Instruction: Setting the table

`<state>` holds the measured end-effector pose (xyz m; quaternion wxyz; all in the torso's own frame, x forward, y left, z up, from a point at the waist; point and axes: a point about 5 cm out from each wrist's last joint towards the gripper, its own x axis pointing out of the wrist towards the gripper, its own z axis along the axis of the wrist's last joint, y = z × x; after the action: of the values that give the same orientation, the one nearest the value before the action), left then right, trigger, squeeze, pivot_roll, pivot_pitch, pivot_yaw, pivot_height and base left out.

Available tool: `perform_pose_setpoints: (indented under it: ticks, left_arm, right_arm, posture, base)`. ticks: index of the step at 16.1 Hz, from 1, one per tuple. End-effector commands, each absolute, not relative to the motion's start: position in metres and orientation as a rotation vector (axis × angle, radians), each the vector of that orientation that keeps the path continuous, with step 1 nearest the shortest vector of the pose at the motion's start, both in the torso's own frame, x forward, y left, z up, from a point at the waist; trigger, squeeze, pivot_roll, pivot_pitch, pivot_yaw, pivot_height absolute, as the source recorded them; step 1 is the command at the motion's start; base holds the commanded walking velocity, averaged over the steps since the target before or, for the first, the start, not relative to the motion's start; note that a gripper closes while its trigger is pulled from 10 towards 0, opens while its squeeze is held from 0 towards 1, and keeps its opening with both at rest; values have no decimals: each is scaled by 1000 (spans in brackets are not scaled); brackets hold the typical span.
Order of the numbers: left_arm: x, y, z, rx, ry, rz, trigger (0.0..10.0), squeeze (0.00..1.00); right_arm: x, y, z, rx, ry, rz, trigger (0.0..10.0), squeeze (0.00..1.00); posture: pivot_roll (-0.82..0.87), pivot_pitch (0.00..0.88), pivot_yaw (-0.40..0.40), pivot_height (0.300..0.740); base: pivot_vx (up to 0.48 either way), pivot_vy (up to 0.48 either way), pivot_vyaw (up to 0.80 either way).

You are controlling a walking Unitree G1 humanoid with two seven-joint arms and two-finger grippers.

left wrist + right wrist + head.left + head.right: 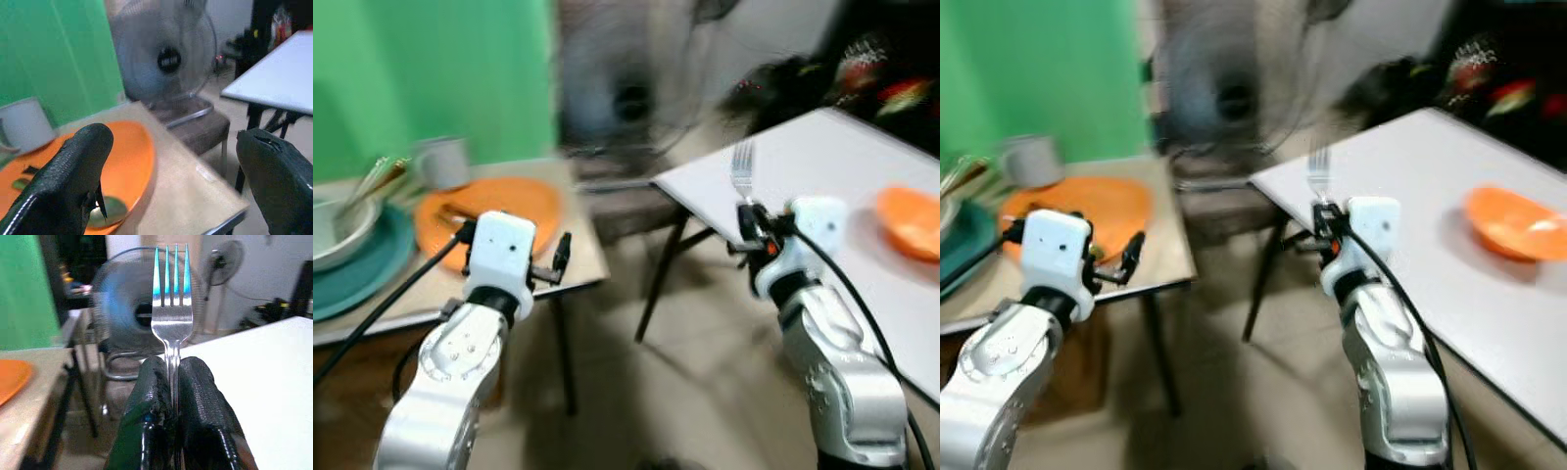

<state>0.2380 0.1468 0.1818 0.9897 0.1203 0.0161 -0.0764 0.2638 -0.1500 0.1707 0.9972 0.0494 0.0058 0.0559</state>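
My right gripper [747,217] is shut on a metal fork [742,168], which is held about level with its tines pointing forward just off the near corner of the white table [842,157]. An orange bowl [912,222] rests on that table to the right. My left gripper [558,257] is open and holds nothing, hovering at the front edge of the wooden side table [578,220] beside an orange plate [494,211]. The left wrist view looks between its spread fingers [73,166] at that plate [122,166].
On the wooden table stand a grey mug [442,162], a teal plate [362,269] and a bowl with utensils [342,220]. A floor fan [622,93] stands behind, between the two tables. A floor gap separates the tables.
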Motion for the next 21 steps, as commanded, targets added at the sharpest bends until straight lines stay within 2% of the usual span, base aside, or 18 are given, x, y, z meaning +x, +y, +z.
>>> perform_pose_setpoints:
  ticks: [1, 3, 8, 16, 21]
  left_arm:
    - [238, 147, 178, 256, 39, -143, 10000, 0]
    - [239, 147, 179, 252, 33, -137, 10000, 0]
    - [245, 156, 179, 240, 20, -90, 10000, 0]
    - [250, 158, 176, 209, 17, -72, 10000, 0]
    - [250, 163, 177, 169, 9, -59, 10000, 0]
  right_arm:
    - [268, -147, 175, 113, 9, 128, 10000, 0]
    - [270, -146, 175, 101, 11, 123, 10000, 0]
    - [276, -148, 170, 28, 45, 67, 10000, 0]
    - [282, -151, 161, 66, 107, 35, 10000, 0]
    - [284, -145, 161, 27, 111, 59, 10000, 0]
  posture:
    - [-10, 0, -64, 740]
    - [-7, 0, -62, 740]
    - [-11, 0, -59, 740]
    - [-11, 0, -78, 740]
    - [-8, 0, -84, 740]
  base:
    - [0, 0, 0]
    - [0, 0, 0]
    - [0, 0, -800]
    - [0, 0, -798]
    - [54, 0, -788]
